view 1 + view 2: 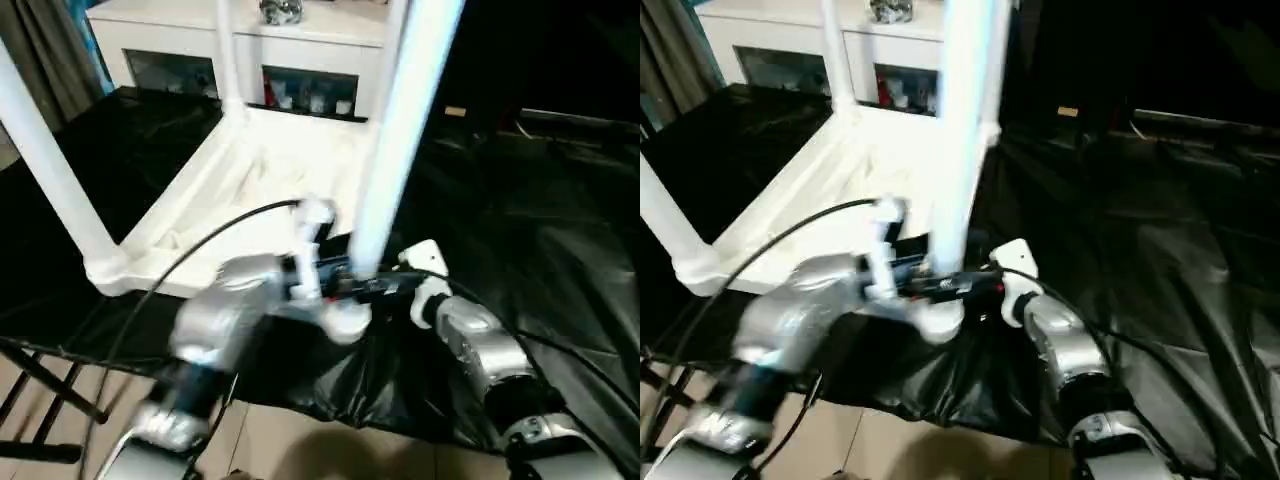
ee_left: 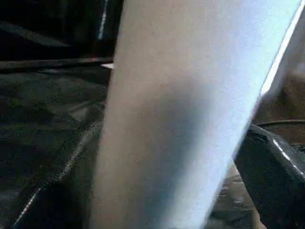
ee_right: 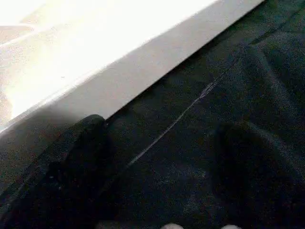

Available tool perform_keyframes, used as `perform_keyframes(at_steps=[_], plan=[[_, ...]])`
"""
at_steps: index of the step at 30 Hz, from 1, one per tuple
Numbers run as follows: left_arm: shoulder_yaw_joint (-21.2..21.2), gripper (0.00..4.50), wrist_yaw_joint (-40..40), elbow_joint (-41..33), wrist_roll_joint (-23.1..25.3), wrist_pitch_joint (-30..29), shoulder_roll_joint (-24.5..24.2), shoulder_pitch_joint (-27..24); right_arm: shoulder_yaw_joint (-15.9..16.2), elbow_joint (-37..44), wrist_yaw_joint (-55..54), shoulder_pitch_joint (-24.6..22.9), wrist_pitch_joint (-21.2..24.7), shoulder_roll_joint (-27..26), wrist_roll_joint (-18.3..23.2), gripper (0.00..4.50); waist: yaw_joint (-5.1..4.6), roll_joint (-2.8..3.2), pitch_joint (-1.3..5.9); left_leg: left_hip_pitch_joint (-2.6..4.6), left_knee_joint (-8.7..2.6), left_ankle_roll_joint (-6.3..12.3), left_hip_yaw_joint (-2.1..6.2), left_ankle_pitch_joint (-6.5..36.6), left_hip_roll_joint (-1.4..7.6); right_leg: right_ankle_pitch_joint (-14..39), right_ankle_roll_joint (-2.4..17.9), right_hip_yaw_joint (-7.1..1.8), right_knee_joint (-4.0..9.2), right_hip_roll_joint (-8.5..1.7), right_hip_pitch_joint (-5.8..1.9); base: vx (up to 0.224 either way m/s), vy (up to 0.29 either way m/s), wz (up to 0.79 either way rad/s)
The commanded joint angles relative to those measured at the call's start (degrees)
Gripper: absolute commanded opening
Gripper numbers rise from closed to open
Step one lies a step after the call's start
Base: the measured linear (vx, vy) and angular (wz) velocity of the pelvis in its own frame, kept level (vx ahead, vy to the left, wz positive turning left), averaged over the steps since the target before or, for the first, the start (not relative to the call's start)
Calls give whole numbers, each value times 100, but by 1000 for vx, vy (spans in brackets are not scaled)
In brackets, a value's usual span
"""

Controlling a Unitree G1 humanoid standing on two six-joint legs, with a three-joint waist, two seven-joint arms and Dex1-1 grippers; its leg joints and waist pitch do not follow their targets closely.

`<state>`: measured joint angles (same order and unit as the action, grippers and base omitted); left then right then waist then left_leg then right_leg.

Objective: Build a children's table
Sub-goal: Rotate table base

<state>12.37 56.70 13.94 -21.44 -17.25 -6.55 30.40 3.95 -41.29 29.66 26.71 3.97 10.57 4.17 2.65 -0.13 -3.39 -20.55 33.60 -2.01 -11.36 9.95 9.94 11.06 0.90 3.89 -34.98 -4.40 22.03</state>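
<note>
The tabletop [image 1: 250, 180] lies underside up on a black sheet [image 1: 520, 220], in front of a white cabinet [image 1: 250, 45]. 4 legs stand at its corners. The near leg [image 1: 400, 130] at the tabletop's near right corner rises between both grippers. The left gripper [image 1: 325, 275] and right gripper [image 1: 385, 285] (fingers spread wide) flank that leg's base; whether either touches it I cannot tell.

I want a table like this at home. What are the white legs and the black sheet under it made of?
The white legs look like smooth plastic tubes: even colour, with a soft sheen along one side. The upside-down tabletop seems to be the same white plastic. The black sheet looks like thin plastic film, because it wrinkles and glints; it could also be a coated cloth.
</note>
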Motion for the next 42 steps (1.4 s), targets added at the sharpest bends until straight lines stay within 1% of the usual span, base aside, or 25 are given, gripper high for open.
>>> perform_keyframes(at_steps=[1,4,5,6,9,10,12,14,15,17,18,19,20,25,26,30,31,33,34,35,36,37,38,41,42], plan=[[14,445,222,73,152,205,-256,81,-39,383,355,-99,-27,264,106,450,73,1,351,44,-424,-1,197,1793,325,1678,1073,-313,517,-441,-227,0,0,0],[-19,445,620,95,98,118,-552,49,-32,773,791,-241,49,556,177,450,128,15,372,49,-397,164,169,1432,320,1188,1182,-315,461,-420,-235,0,0,0],[1,445,1038,153,111,134,-862,25,-34,1088,1172,-354,133,821,258,450,134,18,374,40,-395,194,173,1352,312,1088,1207,-309,443,-410,-242,0,0,0],[46,445,1273,252,170,153,-1078,32,-18,1266,1409,-423,172,1000,294,450,156,-16,387,33,-378,286,156,1204,309,907,1235,-306,429,-400,-257,0,0,0],[169,430,1745,531,287,226,-1471,88,44,1576,1816,-544,207,1330,332,450,210,23,417,0,-339,433,137,771,325,304,1391,-288,334,-385,-255,0,0,0],[343,430,1989,921,573,552,-1726,196,121,1790,2093,-639,200,1568,317,450,233,31,424,-2,-326,470,127,738,330,208,1449,-286,323,-390,-239,0,0,0],[449,407,2001,1190,806,819,-1825,279,167,1921,2281,-697,248,1701,333,450,301,79,402,13,-323,477,135,928,331,472,1391,-289,362,-395,-214,0,0,0],[701,393,1697,2017,1422,1527,-1942,577,298,2362,2771,-868,381,2073,392,450,331,54,397,44,-342,352,144,1187,352,787,1273,-292,396,-414,-212,0,0,0],[779,393,1558,2280,1621,1745,-1961,678,329,2519,2931,-927,441,2195,428,450,340,85,383,42,-346,350,147,1256,339,908,1219,-291,430,-392,-204,0,0,0],[919,387,1443,2795,1912,2121,-1964,897,347,2949,3279,-1035,723,2459,611,450,399,77,383,50,-375,242,175,1443,367,1224,1082,-297,448,-433,-229,0,0,0],[919,361,1443,2795,1912,2121,-1964,897,347,2949,3279,-1035,723,2459,611,450,406,66,375,49,-373,236,169,1464,365,1283,1057,-302,467,-438,-218,0,0,0],[932,353,1507,2962,1943,2212,-1933,972,341,3101,3366,-1063,757,2561,642,450,417,113,378,43,-379,178,184,1471,375,1303,1111,-300,451,-468,-217,0,0,0],[927,345,1473,3080,1982,2296,-1903,1030,331,3169,3408,-1065,826,2601,663,450,418,82,388,51,-377,136,181,1500,384,1263,1166,-300,450,-477,-214,0,0,0],[936,309,1589,3621,2033,2696,-1759,1301,343,3486,3608,-1157,1108,2760,791,450,437,75,403,22,-347,200,173,1387,358,1034,1279,-291,437,-471,-237,0,0,0],[875,295,1691,3996,2033,2979,-1638,1455,360,3608,3656,-1225,1174,2830,800,450,430,114,406,20,-339,231,169,1345,347,946,1289,-285,450,-456,-228,0,0,0],[864,261,1671,4285,2132,3232,-1559,1588,352,3731,3677,-1299,1259,2888,832,450,444,109,423,9,-317,276,176,1273,348,724,1368,-278,417,-475,-258,0,0,0],[861,261,1698,4535,2207,3364,-1506,1704,348,3864,3698,-1372,1360,2943,869,450,439,166,418,9,-316,294,177,1285,342,780,1376,-271,431,-465,-248,0,0,0],[910,237,1727,4772,2316,3511,-1478,1810,337,3974,3713,-1436,1441,2997,884,450,427,116,415,-7,-316,314,178,1266,335,818,1352,-268,439,-462,-273,0,0,0],[929,226,1731,4857,2356,3569,-1469,1847,328,4013,3718,-1458,1469,3015,890,450,433,160,419,12,-311,311,178,1308,343,898,1329,-268,457,-466,-260,0,0,0],[929,221,1744,4922,2369,3589,-1458,1879,314,4051,3715,-1476,1510,3028,904,450,427,146,412,7,-316,309,188,1300,340,961,1317,-261,451,-466,-273,0,0,0],[915,216,1744,5021,2382,3625,-1430,1925,296,4084,3716,-1496,1545,3047,915,450,429,232,412,7,-309,300,191,1305,340,984,1324,-264,451,-470,-263,0,0,0],[914,216,1778,5095,2395,3656,-1412,1961,285,4119,3717,-1516,1571,3065,924,450,417,176,404,4,-303,310,175,1328,322,1041,1300,-262,483,-453,-266,0,0,0],[912,190,1798,5179,2420,3698,-1390,1998,276,4154,3715,-1540,1590,3087,934,450,428,215,413,4,-305,315,188,1279,330,1045,1304,-261,465,-461,-272,0,0,0],[912,173,1780,5339,2487,3757,-1361,2074,256,4237,3694,-1601,1630,3125,936,450,421,208,414,1,-296,346,181,1256,330,1083,1295,-258,474,-458,-267,0,0,0],[879,161,1792,5452,2520,3786,-1329,2126,226,4301,3683,-1643,1674,3147,949,450,410,243,414,-4,-289,348,176,1272,320,1113,1290,-258,491,-455,-268,0,0,0]])
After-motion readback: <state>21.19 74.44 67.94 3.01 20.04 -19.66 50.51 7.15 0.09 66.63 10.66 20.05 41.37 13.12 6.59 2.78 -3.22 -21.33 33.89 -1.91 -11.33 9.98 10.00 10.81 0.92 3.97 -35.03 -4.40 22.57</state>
